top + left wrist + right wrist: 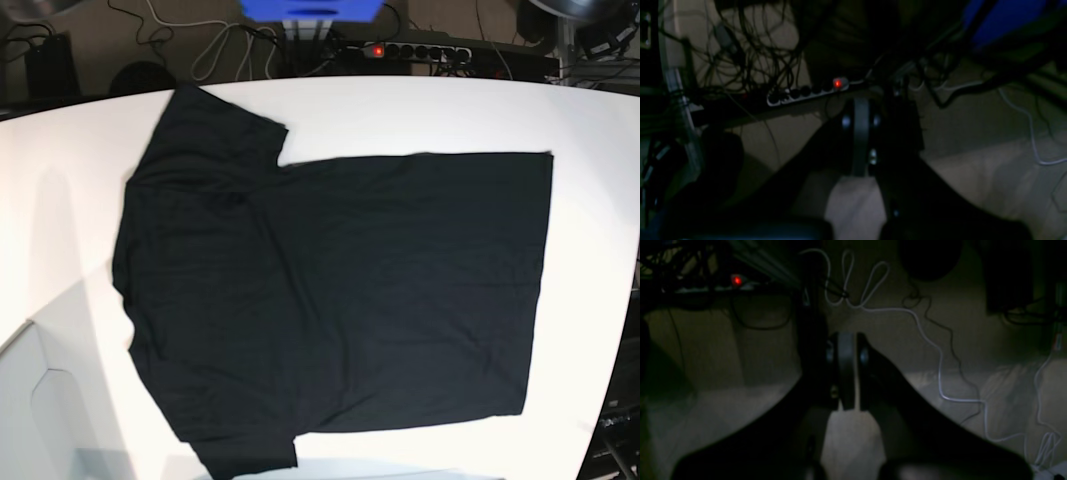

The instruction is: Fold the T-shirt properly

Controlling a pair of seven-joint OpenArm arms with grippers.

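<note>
White table point(590, 150) bears flat T-shirt point(340, 300); power strip point(415, 49) behind

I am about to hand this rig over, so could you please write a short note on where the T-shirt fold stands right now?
Left end effector: shut, holding nothing, away from the table with floor and cables behind it.
Right end effector: shut, empty, likewise off the table.
Neither end effector shows in the base view.
T-shirt: lying flat and spread out on the white table, plain black side up, sleeves toward the base view's left, hem toward its right.
Done: shirt is laid out; no fold is visible.
Left: every fold, sleeves and body.
</note>
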